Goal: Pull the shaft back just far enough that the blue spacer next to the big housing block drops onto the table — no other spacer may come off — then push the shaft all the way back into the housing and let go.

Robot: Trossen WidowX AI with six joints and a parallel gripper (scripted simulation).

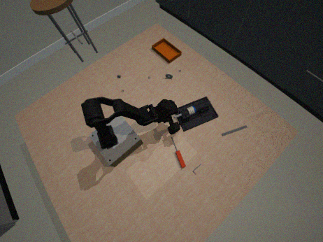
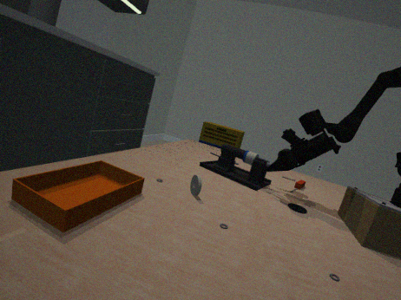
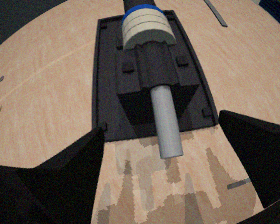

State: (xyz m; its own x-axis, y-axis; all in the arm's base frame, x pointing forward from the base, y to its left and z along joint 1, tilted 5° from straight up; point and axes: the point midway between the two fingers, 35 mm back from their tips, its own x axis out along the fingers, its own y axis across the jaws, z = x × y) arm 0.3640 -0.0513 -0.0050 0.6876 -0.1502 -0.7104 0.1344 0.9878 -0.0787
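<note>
The grey shaft [image 3: 168, 125] [image 1: 178, 115] sticks out of the near support block [image 3: 150, 75] [image 2: 259, 171] toward me. Several cream spacers [image 3: 149, 26] [image 2: 251, 157] sit side by side on the shaft's line beyond that block. The blue spacer [image 3: 142, 8] [image 2: 245, 154] [image 1: 194, 109] is at their far end, next to the dark housing [image 2: 226, 155] [image 1: 203, 110]. My gripper [image 3: 163, 124] [image 1: 177, 119] [image 2: 270, 168] is open and empty, its fingers apart on either side of the shaft's free end, touching neither side in the wrist view.
The black base plate [image 3: 106, 60] [image 1: 211, 117] carries both blocks. An orange tray [image 1: 166, 50] [image 2: 87, 187], washers and a standing disc [image 2: 196, 185] lie off to one side. A red-handled screwdriver [image 1: 180, 159], a hex key [image 1: 196, 169] and a grey bar [image 1: 234, 131] lie on the other side.
</note>
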